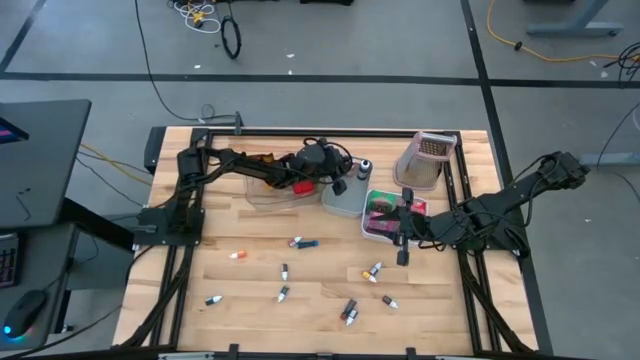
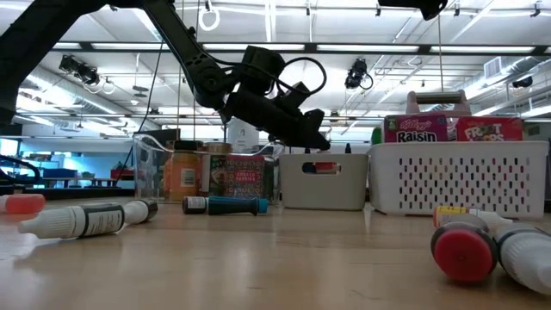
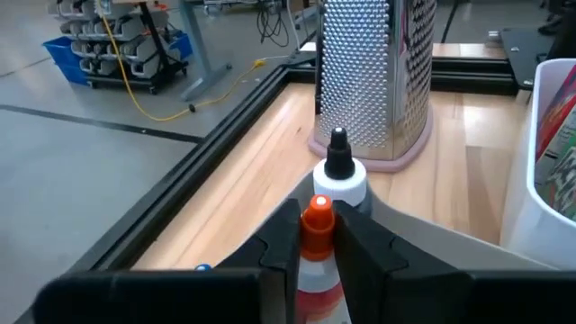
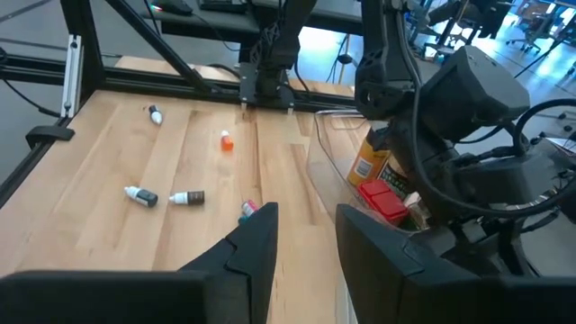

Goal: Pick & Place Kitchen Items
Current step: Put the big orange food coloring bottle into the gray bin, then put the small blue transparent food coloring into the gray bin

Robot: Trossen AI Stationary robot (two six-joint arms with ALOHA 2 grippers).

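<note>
Low view | Raisin box (image 2: 421,128) | left gripper (image 3: 317,245) clamps orange-capped bottle (image 3: 315,236) | right gripper (image 4: 306,236) empty, parted

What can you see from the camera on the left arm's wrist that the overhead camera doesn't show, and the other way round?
Only the left wrist view shows the grip up close: the left gripper is shut on a small orange-capped bottle, with a black-capped bottle standing just beyond.

Only the high view shows the whole table: the right gripper, open and empty, and the small bottles scattered on the wood.

Both show the metal grater standing at the table's far edge.
</note>
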